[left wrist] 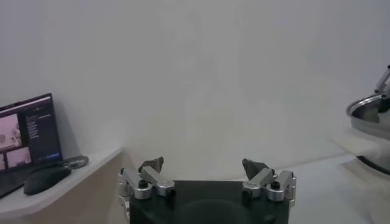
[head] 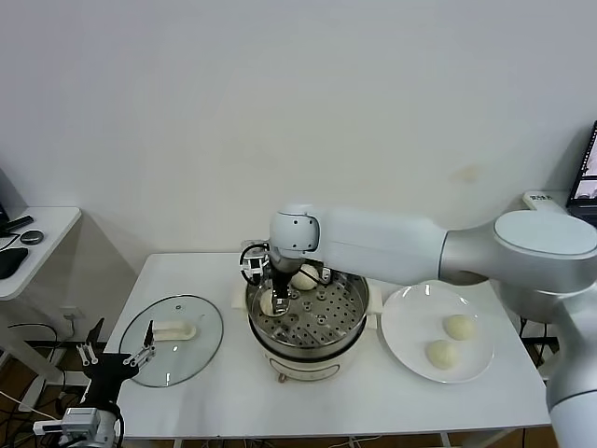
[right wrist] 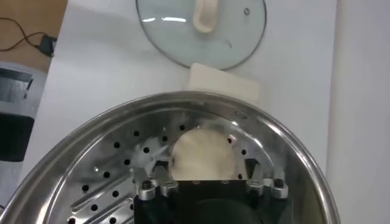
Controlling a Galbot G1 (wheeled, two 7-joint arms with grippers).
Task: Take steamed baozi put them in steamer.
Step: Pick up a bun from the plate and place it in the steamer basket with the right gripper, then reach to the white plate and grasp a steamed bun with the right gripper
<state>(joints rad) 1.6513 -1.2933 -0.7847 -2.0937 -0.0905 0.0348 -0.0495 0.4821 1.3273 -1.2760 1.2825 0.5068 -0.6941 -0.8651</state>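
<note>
2 baozi are already down in the steamer (head: 308,322): 1 sits right between the fingers of the right end effector (head: 278,303), on the perforated tray near the steamer wall on the lid side, and another baozi (head: 305,277) is just past the end effector toward the back wall. The other 2 baozi (head: 451,341) are well off to the side on the white plate (head: 410,322), near each other but apart.

From the right wrist view, the right end effector (right wrist: 210,176) looks released: its fingers stand spread either side of the bun in the steamer (right wrist: 204,153), and whether the tips touch the dough I can't tell. Looks to me like a drop-off just finished.

Handling-wise I'd guess these are light, soft and squishy, with a smooth skin that dents if pinched hard. Best bet is a gentle squeeze across the widest part of the dome, low down on the sides, coming straight from above.

Orientation is easy: they're round domes sitting flat side down, dome up. No real long axis to line up with, so any approach angle around the bun should work.

Left end effector (head: 117,359) is parked wide open, well above table height off the front edge of the surface (head: 373,401), near the glass lid (head: 173,338).
</note>
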